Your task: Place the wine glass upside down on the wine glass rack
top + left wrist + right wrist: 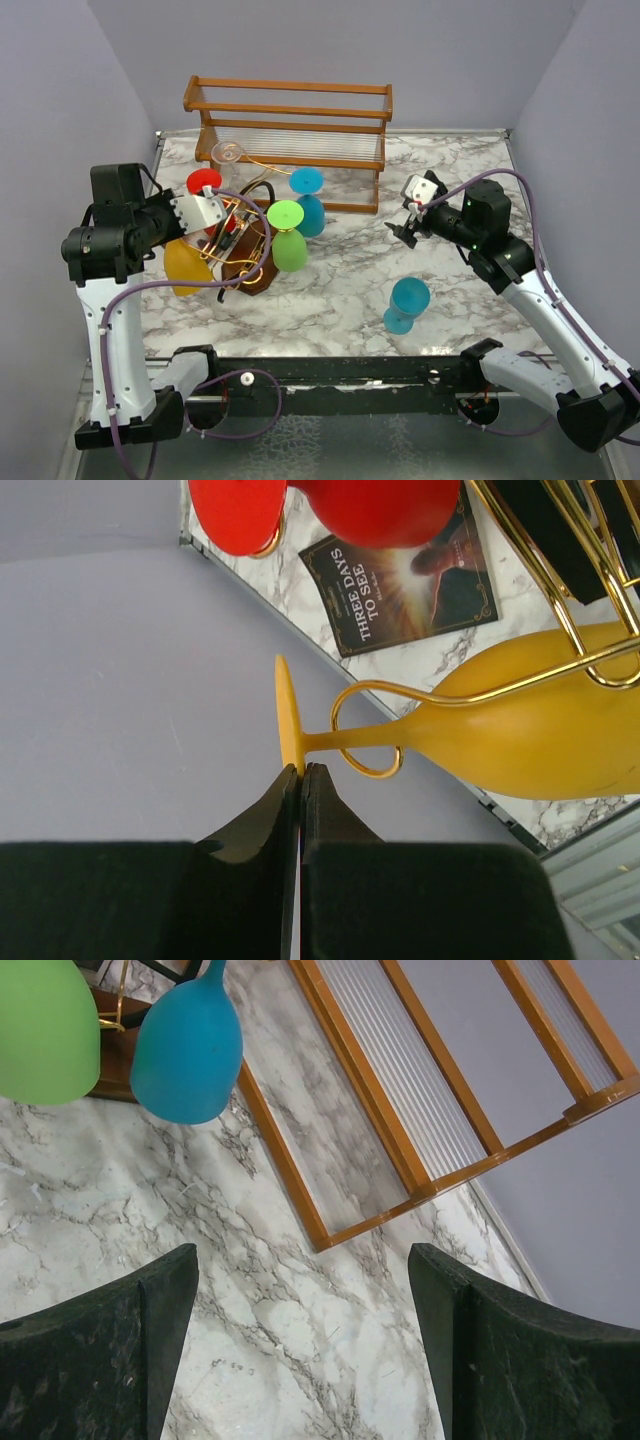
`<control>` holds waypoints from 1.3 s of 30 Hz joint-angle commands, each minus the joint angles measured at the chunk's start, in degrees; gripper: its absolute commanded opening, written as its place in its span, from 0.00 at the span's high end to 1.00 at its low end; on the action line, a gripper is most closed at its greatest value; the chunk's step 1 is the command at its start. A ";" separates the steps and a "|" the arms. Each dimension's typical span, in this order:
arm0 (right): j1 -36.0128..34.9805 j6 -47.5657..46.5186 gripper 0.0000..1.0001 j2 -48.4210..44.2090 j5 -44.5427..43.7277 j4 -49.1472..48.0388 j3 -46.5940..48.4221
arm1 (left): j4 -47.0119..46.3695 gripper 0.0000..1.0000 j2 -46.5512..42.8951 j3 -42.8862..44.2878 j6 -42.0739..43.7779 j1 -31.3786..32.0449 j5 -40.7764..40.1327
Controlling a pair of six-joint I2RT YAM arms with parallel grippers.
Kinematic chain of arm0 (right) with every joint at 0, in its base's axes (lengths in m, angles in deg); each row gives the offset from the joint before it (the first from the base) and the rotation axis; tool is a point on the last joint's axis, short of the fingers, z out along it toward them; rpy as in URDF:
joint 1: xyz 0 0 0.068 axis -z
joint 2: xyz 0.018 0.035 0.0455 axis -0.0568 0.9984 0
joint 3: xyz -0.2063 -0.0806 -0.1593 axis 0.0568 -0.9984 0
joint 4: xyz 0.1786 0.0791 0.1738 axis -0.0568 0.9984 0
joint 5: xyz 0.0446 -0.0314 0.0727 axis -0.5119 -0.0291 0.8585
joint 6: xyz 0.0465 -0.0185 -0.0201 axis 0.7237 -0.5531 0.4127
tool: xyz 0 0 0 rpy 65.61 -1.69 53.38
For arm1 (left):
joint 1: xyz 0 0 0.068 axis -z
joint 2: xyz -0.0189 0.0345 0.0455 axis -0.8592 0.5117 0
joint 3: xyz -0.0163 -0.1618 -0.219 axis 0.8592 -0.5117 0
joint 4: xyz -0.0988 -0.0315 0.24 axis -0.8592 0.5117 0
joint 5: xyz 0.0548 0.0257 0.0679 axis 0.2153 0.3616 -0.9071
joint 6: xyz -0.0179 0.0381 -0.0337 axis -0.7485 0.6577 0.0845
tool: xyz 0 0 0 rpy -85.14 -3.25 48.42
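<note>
I log: gold wire rack on dark wooden base (pixel 248 272), left on marble table (pixel 330 280); yellow wine glass (pixel 185 265) in its left loop; orange-brown slatted wooden frame (pixel 290 110) behind; teal wine glass (pixel 405 305) front right.

left arm (pixel 108 310): goes straight up from its base at the near left, then bends hard at the elbow, so the forearm runs out to the right
left wrist (pixel 200 209): tilted steeply down, white housing facing inward
left gripper (pixel 301 770): both fingers pressed flat together, no gap at the tips
right arm (pixel 548 300): leans up and in from the near right base
right gripper (pixel 302 1260): jaws spread wide, hanging in the air, tilted downward
</note>
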 commanded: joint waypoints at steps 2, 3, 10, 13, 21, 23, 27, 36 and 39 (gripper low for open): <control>0.25 -0.54 0.15 0.12 0.11 -1.53 -0.40 | -3.58 1.00 0.63 -1.04 2.35 0.11 5.30; 0.25 -0.54 0.15 0.15 0.07 -1.56 -0.37 | -3.50 1.00 0.68 -1.00 2.52 0.11 5.81; 0.27 -0.62 0.15 0.33 -0.02 -1.46 -0.44 | -4.89 1.00 0.81 -1.83 3.24 0.20 2.02; 0.25 -0.71 0.15 0.47 -0.02 -1.48 -0.44 | -5.40 1.00 0.82 -2.90 3.80 0.28 -0.37; 0.25 -0.80 0.15 0.57 -0.17 -1.28 -0.43 | -6.05 1.00 0.76 -4.35 4.94 0.38 -4.06; 0.25 -0.80 0.15 0.66 -0.11 -1.34 -0.39 | -5.89 1.00 0.82 -4.17 4.94 0.38 -4.92; 0.25 -0.89 0.15 0.68 -0.11 -1.19 -0.42 | -5.33 1.00 1.02 -4.50 4.95 0.45 -7.14; 0.25 -0.93 0.15 1.23 -0.11 -0.81 -0.07 | -1.99 1.00 0.76 -2.53 4.94 0.47 -4.88; 0.25 -0.92 0.15 0.97 -0.20 -0.60 0.10 | -1.18 1.00 0.59 -2.15 5.09 0.45 -4.22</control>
